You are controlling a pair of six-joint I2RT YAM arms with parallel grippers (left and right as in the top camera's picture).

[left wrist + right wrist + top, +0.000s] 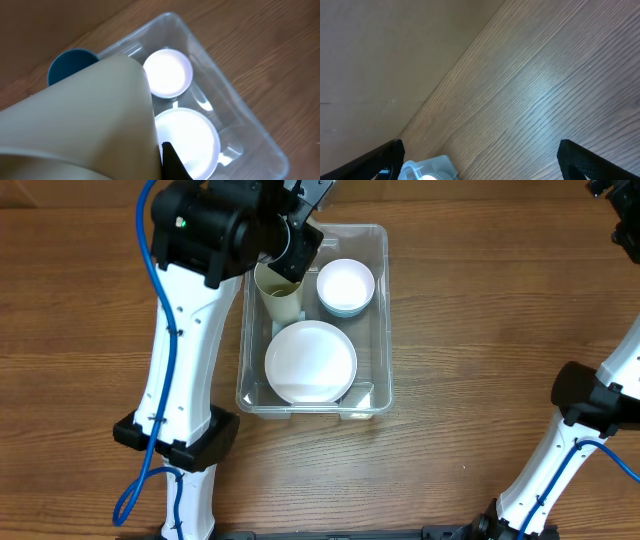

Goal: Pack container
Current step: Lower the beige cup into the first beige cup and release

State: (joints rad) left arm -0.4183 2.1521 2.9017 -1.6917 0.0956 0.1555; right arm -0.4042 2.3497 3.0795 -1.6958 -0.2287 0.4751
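1. Clear, see-through rectangular plastic container [378, 310] with rounded corners and a rimmed edge sits on the brown wood-grain table [480, 300], about mid-table and just right of the left arm.
2. On the container's floor, at the end nearer the robot's bases, a round white plate [310, 361] lies flat.
3. Beyond the plate, in the far right corner, a small round white bowl [345, 285] stands upright, close to the plate but apart from it.
4. In the far left corner, just beside the bowl, is a tall beige cup [279, 300], mouth up and leaning a little.
5. The left gripper [288, 260] is over that corner with its jaws closed on the cup. In the left wrist view the cup wall fills the near field and one black fingertip [172, 162] lies against it. Whether the cup's base touches the floor cannot be told.
6. Past the cup in the left wrist view a blue round object [70, 65] shows in part near the container's corner. Whether it is inside or outside the wall cannot be told.
7. The right gripper [480, 167] is held well apart from the container at the table's far right. Its jaws stand wide open with only bare wood between them, and one corner of the container shows at the bottom edge of its view.
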